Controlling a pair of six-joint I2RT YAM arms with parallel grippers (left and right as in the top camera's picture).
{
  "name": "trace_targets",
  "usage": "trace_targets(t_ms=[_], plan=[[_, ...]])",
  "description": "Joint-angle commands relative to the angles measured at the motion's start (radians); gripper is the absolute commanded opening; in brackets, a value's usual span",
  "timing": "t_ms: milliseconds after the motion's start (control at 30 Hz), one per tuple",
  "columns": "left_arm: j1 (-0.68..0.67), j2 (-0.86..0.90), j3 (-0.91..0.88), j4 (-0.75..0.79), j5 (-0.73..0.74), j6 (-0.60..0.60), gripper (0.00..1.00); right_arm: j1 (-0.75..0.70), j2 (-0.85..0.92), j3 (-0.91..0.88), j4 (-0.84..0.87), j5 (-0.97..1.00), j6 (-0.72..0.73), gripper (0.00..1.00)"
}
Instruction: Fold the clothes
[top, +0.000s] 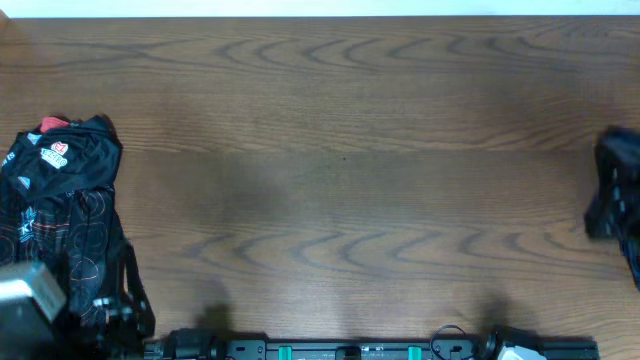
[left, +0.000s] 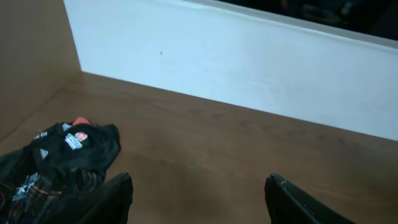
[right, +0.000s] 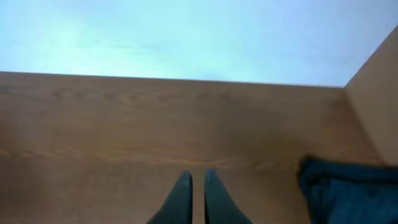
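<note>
A crumpled black garment (top: 65, 215) with red and white prints lies at the table's left edge; it also shows in the left wrist view (left: 62, 162). A dark blue garment (top: 617, 195) lies bunched at the right edge and also shows in the right wrist view (right: 348, 190). My left gripper (left: 199, 190) is open wide and empty, just right of the black garment. My right gripper (right: 198, 180) is shut and empty above bare wood, left of the blue garment.
The wooden table (top: 340, 170) spans the view between the two garments. A white wall (left: 249, 68) runs along its far side. The arm bases and rail (top: 370, 350) sit along the front edge.
</note>
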Motion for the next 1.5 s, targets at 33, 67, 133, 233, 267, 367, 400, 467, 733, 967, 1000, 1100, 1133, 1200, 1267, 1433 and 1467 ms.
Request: trace_targets(t_ms=[33,67,133,233,267,367,400,467,733,967,1000,1100,1133,1200,1267,1433,1467], plan=[[0.003,-0.021,-0.001,-0.033,0.034,0.008,0.71,0.009,-0.08,0.003,-0.025,0.019,-0.014,0.17],[0.002,-0.024,-0.001,-0.037,0.034,0.008,0.72,0.009,-0.095,0.003,-0.032,0.018,-0.014,0.2],[0.002,-0.029,-0.001,-0.044,0.055,0.005,0.73,0.009,-0.124,0.003,-0.043,0.015,-0.013,0.37],[0.002,-0.029,-0.002,-0.047,0.067,0.005,0.78,0.009,-0.147,0.003,-0.043,0.019,-0.014,0.99],[0.002,-0.029,-0.002,-0.047,0.067,0.005,0.78,0.009,-0.15,0.003,-0.046,0.019,-0.014,0.99],[0.002,-0.029,-0.002,-0.048,0.067,0.005,0.78,0.009,-0.15,0.003,-0.071,0.019,-0.014,0.99],[0.002,-0.029,-0.002,-0.048,0.067,0.005,0.79,0.009,-0.15,0.003,-0.082,0.022,-0.014,0.99],[0.002,-0.029,-0.002,-0.048,0.067,0.005,0.84,0.009,-0.15,0.003,-0.108,0.025,-0.014,0.99],[0.002,-0.029,-0.002,-0.047,0.067,0.004,0.97,0.009,-0.15,0.003,-0.189,0.026,-0.014,0.99],[0.002,-0.029,-0.002,-0.047,0.066,0.001,0.98,0.009,-0.15,0.003,-0.232,0.026,-0.014,0.99],[0.002,-0.029,-0.002,-0.046,0.066,0.001,0.98,0.009,-0.15,0.003,-0.24,0.026,-0.014,0.99],[0.002,-0.029,-0.002,-0.047,0.066,0.001,0.98,0.009,-0.15,0.003,-0.266,0.026,-0.014,0.99],[0.002,-0.029,-0.002,-0.048,0.067,0.001,0.98,0.009,-0.15,0.003,-0.275,0.026,-0.014,0.99],[0.002,-0.029,-0.002,-0.051,0.067,0.001,0.98,0.009,-0.15,0.003,-0.292,0.026,-0.014,0.99],[0.002,-0.029,-0.002,-0.051,0.067,0.001,0.98,0.009,-0.15,0.003,-0.312,0.026,-0.014,0.99],[0.002,-0.029,-0.002,-0.053,0.067,0.001,0.98,0.009,-0.15,0.003,-0.354,0.026,-0.014,0.99],[0.002,-0.029,-0.002,-0.056,0.067,0.001,0.98,0.009,-0.15,0.003,-0.362,0.026,-0.014,0.99]])
